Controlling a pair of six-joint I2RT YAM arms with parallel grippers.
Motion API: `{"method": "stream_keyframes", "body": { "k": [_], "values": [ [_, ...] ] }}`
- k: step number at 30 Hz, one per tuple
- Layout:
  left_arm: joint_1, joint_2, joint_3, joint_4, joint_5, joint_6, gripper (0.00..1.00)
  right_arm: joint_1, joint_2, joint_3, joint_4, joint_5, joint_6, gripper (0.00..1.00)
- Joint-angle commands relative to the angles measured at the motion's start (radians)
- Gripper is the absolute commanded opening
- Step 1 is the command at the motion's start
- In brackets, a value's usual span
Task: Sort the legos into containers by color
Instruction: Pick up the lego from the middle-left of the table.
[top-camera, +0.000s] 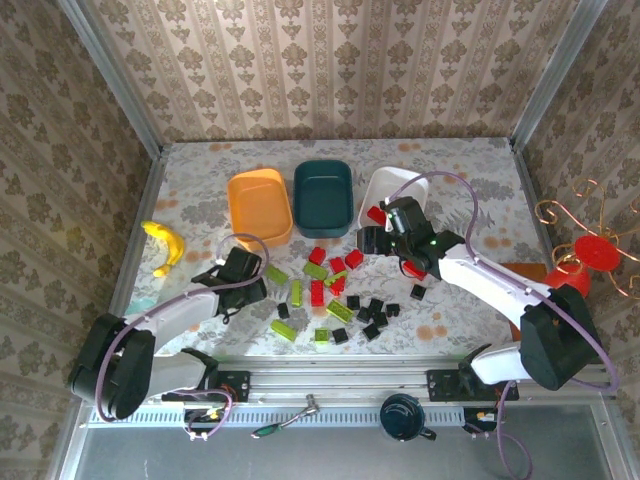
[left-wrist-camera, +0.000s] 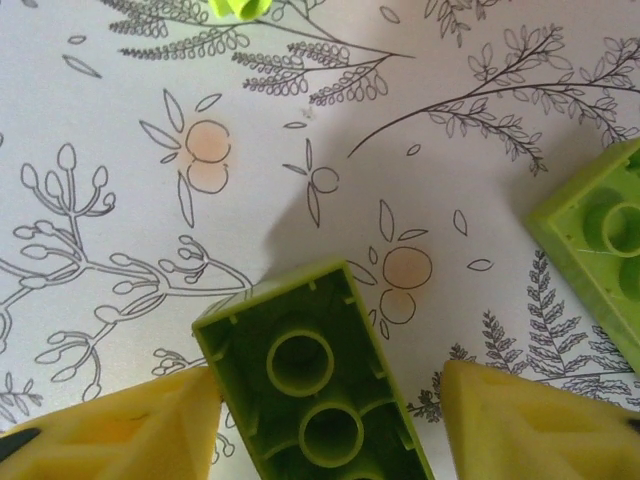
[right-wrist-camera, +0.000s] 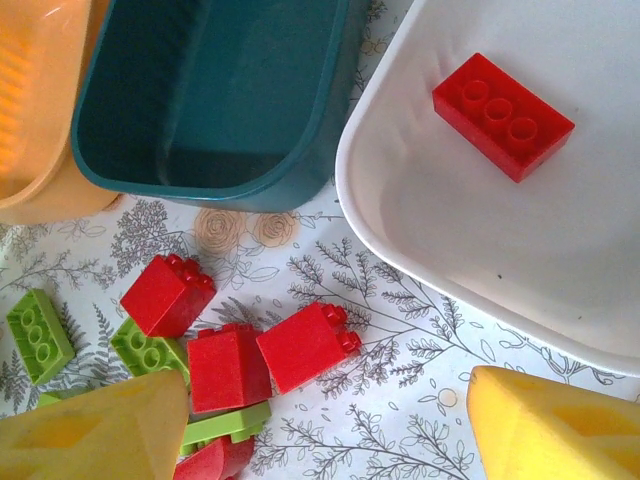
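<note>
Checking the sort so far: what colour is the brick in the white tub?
The brick is red; the right wrist view shows it best.

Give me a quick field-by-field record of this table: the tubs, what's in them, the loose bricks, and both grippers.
orange tub: empty
teal tub: empty
white tub: one red brick inside
loose bricks: red, lime green and black, scattered on the table between the arms
left gripper: jaws either side of a lime green brick lying hollow side up, not yet clamped
right gripper: open, above red bricks beside the white tub
other: banana at the table's left edge
</note>
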Motion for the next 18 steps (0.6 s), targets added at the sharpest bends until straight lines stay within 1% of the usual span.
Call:
{"method": "stream_keyframes", "body": {
  "k": [1, 6, 12, 15, 18],
  "values": [
    [0.014, -0.003, -0.019, -0.010, 0.003, 0.007, 0.58, 0.001, -0.039, -0.016, 0.017, 0.013, 0.014, 0.75],
    [0.020, -0.050, -0.049, -0.018, 0.008, 0.002, 0.46, 0.001, -0.046, -0.026, 0.028, 0.013, 0.024, 0.75],
    [0.006, -0.157, -0.048, -0.092, 0.013, 0.003, 0.28, 0.001, -0.051, -0.040, 0.035, 0.019, 0.033, 0.75],
    [-0.043, -0.239, -0.027, -0.164, -0.007, -0.014, 0.23, 0.001, -0.058, -0.050, 0.038, 0.024, 0.034, 0.76],
    [-0.129, -0.321, 0.036, -0.234, -0.052, -0.032, 0.22, 0.001, -0.070, -0.060, 0.038, 0.033, 0.037, 0.76]
  ]
}}
